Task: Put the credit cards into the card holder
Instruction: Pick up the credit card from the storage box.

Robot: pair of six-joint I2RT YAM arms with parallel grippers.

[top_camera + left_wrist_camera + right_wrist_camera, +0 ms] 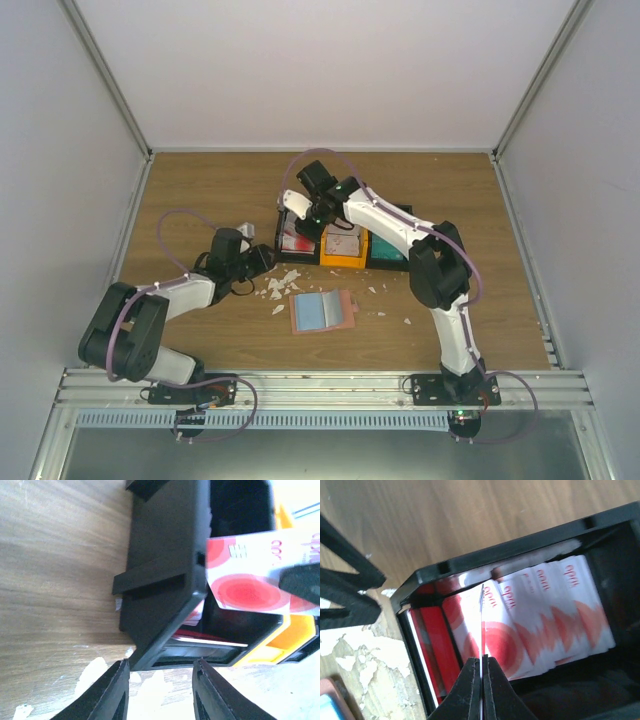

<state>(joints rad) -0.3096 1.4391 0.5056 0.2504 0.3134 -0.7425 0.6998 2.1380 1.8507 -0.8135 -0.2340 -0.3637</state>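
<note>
My right gripper is shut on one credit card, white with red print, held edge-on just above the black tray's end compartment. More credit cards lie fanned inside that compartment. In the left wrist view the held card hangs over the tray. My left gripper is open with nothing between its fingers, low over the table by the tray's corner. In the top view the salmon card holder lies open in front of the tray with pale blue and silvery-grey sleeves showing, and the left gripper sits to its upper left.
The black-and-orange tray stands mid-table under the right gripper. White scraps litter the wood between the tray and the card holder, and a few lie to the right. Grey walls close in three sides.
</note>
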